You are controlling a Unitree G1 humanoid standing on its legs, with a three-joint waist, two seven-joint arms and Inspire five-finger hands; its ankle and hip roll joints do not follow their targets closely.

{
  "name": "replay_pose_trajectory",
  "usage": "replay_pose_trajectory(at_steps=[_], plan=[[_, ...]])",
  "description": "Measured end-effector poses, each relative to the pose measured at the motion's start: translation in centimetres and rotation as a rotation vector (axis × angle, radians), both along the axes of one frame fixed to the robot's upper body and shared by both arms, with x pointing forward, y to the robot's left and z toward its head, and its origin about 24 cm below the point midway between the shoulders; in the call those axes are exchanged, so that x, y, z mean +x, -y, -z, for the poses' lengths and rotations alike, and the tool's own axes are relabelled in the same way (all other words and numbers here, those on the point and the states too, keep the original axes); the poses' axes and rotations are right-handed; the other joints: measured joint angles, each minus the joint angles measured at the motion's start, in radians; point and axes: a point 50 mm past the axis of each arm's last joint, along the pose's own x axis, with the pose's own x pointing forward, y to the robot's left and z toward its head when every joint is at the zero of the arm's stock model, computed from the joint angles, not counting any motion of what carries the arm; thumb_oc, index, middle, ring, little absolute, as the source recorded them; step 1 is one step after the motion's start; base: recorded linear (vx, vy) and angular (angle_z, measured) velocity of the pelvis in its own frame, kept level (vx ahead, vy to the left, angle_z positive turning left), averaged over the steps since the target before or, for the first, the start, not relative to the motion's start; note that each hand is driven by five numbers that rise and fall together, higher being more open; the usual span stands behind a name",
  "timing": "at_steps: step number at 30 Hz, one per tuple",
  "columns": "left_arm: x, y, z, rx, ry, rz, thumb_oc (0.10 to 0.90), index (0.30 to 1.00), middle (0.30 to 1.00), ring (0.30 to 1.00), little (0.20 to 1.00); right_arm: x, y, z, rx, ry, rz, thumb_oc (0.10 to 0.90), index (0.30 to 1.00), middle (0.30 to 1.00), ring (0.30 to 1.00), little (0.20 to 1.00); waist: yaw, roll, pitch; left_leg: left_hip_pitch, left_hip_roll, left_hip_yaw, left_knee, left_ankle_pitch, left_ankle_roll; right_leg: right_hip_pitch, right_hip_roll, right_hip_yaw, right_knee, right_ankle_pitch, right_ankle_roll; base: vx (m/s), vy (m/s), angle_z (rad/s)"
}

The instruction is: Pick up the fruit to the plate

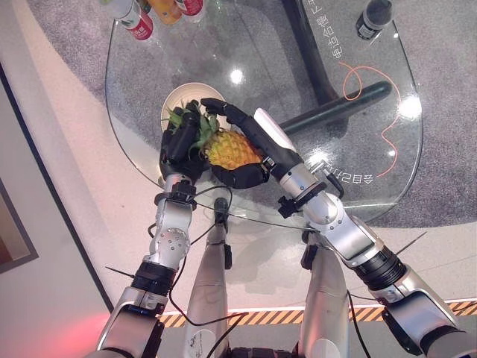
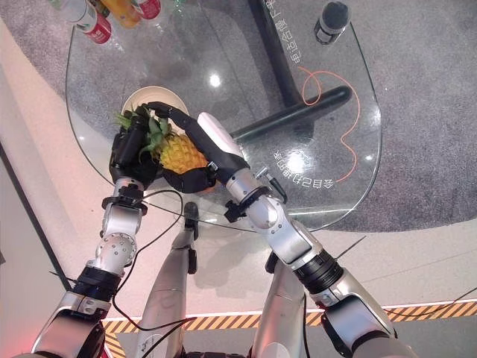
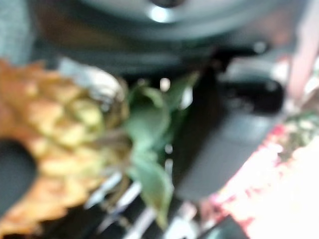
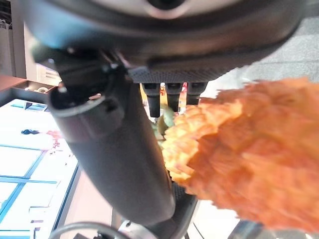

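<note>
My two head eyes look steeply down on the glass table [image 1: 358, 149], sharing nearly the same scene from slightly offset spots. Each wrist camera sits very close against the pineapple [image 4: 249, 149]; the left one seems to face its leaves.

Plate [image 1: 179, 97] half hidden behind hands; bottles [image 1: 141, 22] cut off.

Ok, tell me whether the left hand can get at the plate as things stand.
Probably not yet. The left hand is curled round the leafy crown of the pineapple, which the right hand cradles too. The plate lies just beyond, free.
</note>
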Motion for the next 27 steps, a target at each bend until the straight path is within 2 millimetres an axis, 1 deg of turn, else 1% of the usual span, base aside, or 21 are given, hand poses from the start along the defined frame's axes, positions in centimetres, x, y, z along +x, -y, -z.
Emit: replay_pose_trajectory(at_steps=[4, 11, 27], plan=[[-0.01, -0.08, -0.06, 0.01, 0.005, -0.006, 0.1, 0.3, 0.3, 0.3, 0.2, 0.0, -0.01, -0.02, 0.001, 0.0, -0.001, 0.8, 0.9, 0.9, 0.9, 0.9, 0.001, 0.0, 0.0, 0.0, 0.0, 0.0, 0.0, 0.0, 0.0, 0.0, 0.0, 0.0, 0.0, 0.0, 0.0, 0.0, 0.0, 0.0], [-0.09, -0.3, -0.29, 0.089, 0.016, -0.068, 0.1, 0.3, 0.3, 0.3, 0.2, 0.0, 0.0, -0.03, 0.003, 0.001, 0.002, 0.8, 0.9, 0.9, 0.9, 0.9, 0.001, 0.0, 0.0, 0.0, 0.0, 0.0, 0.0, 0.0, 0.0, 0.0, 0.0, 0.0, 0.0, 0.0, 0.0, 0.0, 0.0, 0.0], [-0.2, -0.9, -0.55, 0.099, 0.002, -0.162, 0.1, 0.3, 0.3, 0.3, 0.2, 0.11, 0.27, -0.28, 0.022, 0.011, 0.019, 0.8, 0.9, 0.9, 0.9, 0.9, 0.001, 0.0, 0.0, 0.0, 0.0, 0.0, 0.0, -0.001, 0.001, -0.001, 0.0, 0.001, 0.0, 0.0, 0.0, 0.0, 0.0, 0.0]])
